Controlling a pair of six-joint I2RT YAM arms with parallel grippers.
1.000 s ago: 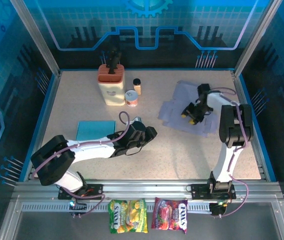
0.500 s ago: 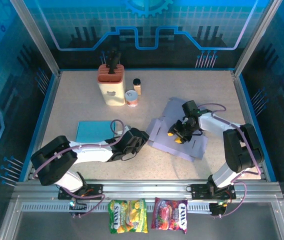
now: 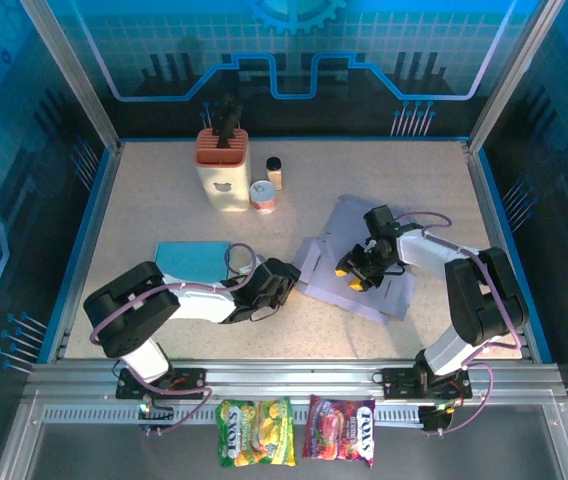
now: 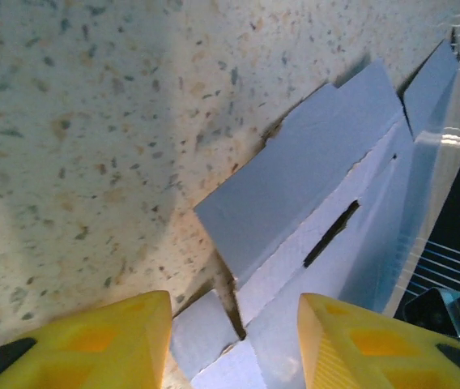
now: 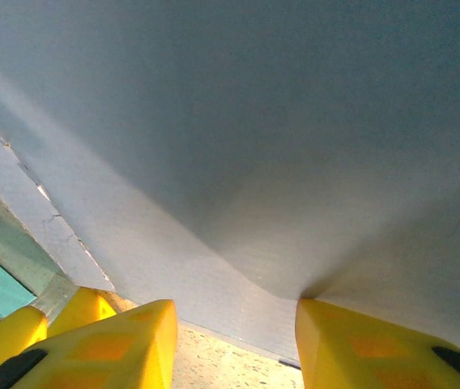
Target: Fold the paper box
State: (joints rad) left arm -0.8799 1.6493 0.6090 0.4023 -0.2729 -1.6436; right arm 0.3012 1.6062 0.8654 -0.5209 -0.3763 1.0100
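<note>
Speckled table [image 3: 164, 205] — left arm [image 3: 199, 297], right arm [image 3: 474, 285] bent low at paper box [image 3: 389, 293] — jaws spread.

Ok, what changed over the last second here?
The right gripper came from the far right toward the near middle of the table, and the flat paper box moved with it; both then held about still. The left gripper drew back slightly, then edged up to the box's left edge, fingers apart around a small flap. The knife block, small jars and blue sheet stayed put.
</note>
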